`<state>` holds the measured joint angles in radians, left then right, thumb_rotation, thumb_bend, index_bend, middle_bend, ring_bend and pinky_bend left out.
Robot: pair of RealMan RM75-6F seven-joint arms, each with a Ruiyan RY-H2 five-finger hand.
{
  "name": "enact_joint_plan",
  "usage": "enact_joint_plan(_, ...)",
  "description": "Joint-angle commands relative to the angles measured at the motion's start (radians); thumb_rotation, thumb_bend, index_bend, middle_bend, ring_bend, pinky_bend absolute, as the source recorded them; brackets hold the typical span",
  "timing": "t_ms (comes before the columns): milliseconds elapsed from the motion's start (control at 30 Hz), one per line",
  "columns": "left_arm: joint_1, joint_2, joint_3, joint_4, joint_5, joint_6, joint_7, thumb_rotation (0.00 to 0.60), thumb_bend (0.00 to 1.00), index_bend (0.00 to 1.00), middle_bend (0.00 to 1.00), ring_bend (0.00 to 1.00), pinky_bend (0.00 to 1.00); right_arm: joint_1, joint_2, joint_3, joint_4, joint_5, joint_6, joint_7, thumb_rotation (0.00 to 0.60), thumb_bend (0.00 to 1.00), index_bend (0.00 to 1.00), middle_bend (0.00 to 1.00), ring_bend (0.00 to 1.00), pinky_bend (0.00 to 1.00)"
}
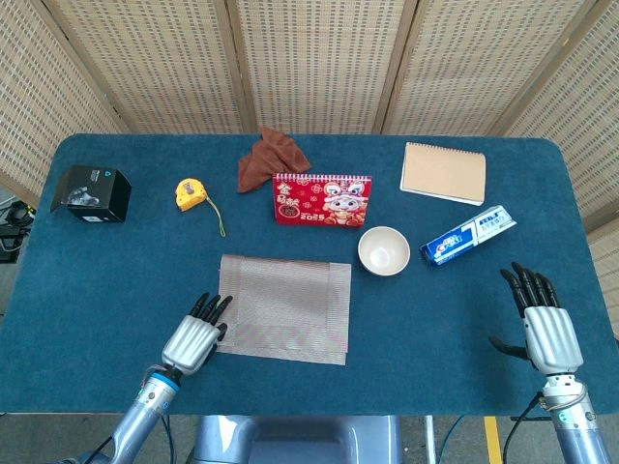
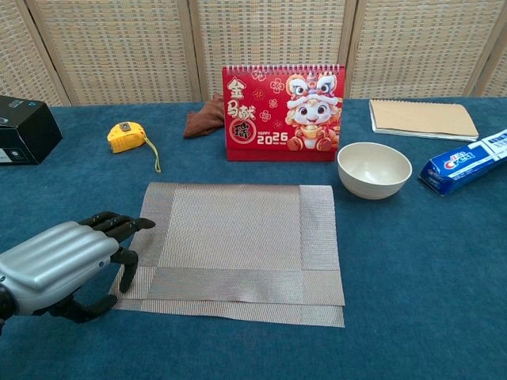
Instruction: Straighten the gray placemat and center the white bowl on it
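Observation:
The gray placemat (image 1: 283,307) (image 2: 238,245) lies on the blue table near the front, its edges slightly skewed and a second layer showing past its near edge. The empty white bowl (image 1: 384,250) (image 2: 374,169) stands off the mat, just past its far right corner. My left hand (image 1: 195,333) (image 2: 67,261) rests at the mat's near left corner, its dark fingers curled loosely over the mat's edge; whether they touch it is unclear. My right hand (image 1: 545,324) is held open at the table's right front, far from the mat, and does not show in the chest view.
Behind the mat stands a red desk calendar (image 1: 321,198) (image 2: 284,112). A brown cloth (image 1: 271,158), a yellow tape measure (image 1: 191,194) and a black box (image 1: 92,193) lie to the back left. A notebook (image 1: 444,172) and toothpaste box (image 1: 468,234) lie right of the bowl.

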<state>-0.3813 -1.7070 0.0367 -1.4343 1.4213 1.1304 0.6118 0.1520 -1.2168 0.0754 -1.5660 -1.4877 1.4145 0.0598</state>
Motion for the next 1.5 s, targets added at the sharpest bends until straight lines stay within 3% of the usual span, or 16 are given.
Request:
enact_joint_plan(33, 0.000, -0.003, 0.000, 0.004, 0.000, 0.001, -0.001, 0.600, 0.40, 0.53, 0.00, 0.00, 0.00, 0.000, 0.000, 0.000, 0.000, 0.000, 0.000, 0.000, 0.600, 0.03, 0.06, 0.00, 0.00, 0.00)
enact_joint_plan(933, -0.001, -0.001, -0.004, 0.020, 0.011, 0.024, -0.034, 0.600, 0.48, 0.58, 0.00, 0.00, 0.00, 0.000, 0.001, 0.001, -0.003, 0.004, -0.002, 0.000, 0.600, 0.03, 0.06, 0.00, 0.00, 0.00)
enact_joint_plan(1500, -0.031, 0.059, -0.064, -0.073, 0.002, 0.043, -0.017, 0.600, 0.49, 0.59, 0.00, 0.00, 0.00, -0.001, 0.003, 0.002, -0.006, 0.007, -0.002, 0.000, 0.600, 0.03, 0.06, 0.00, 0.00, 0.00)
